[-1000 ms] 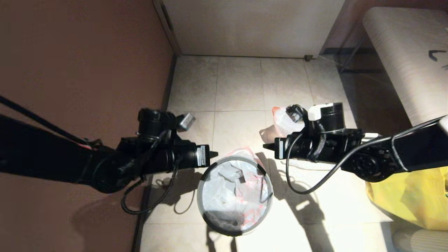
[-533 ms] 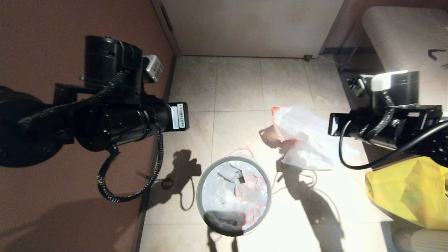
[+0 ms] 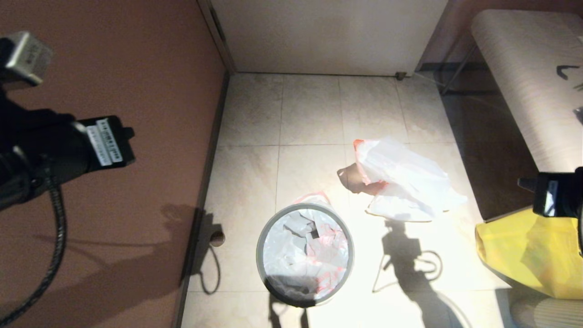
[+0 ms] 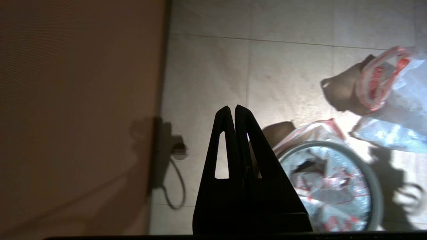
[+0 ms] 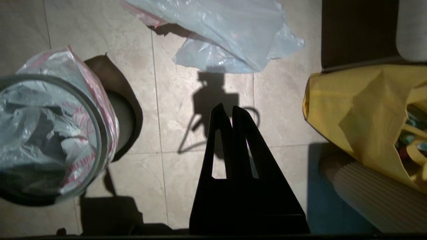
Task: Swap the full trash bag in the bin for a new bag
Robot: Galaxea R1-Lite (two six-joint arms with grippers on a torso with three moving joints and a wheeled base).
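Bin (image 3: 304, 253) stands on the tiled floor (image 3: 309, 123), lined with the new bag (image 3: 314, 246) showing red print, its edge folded over the grey hoop; we see it in all three views. Full trash bag (image 3: 405, 182), nearly plain white with a pink-red tip, lies on the tiles just beyond the bin on our right side, apart from it. Yellow bag (image 3: 533, 255) sits at far right. Left gripper (image 4: 232, 111) hangs above the floor near the brown wall (image 3: 114, 82), fingers pressed together, holding nothing. Right gripper (image 5: 226, 111) hangs between bin and yellow bag, fingers together, empty too
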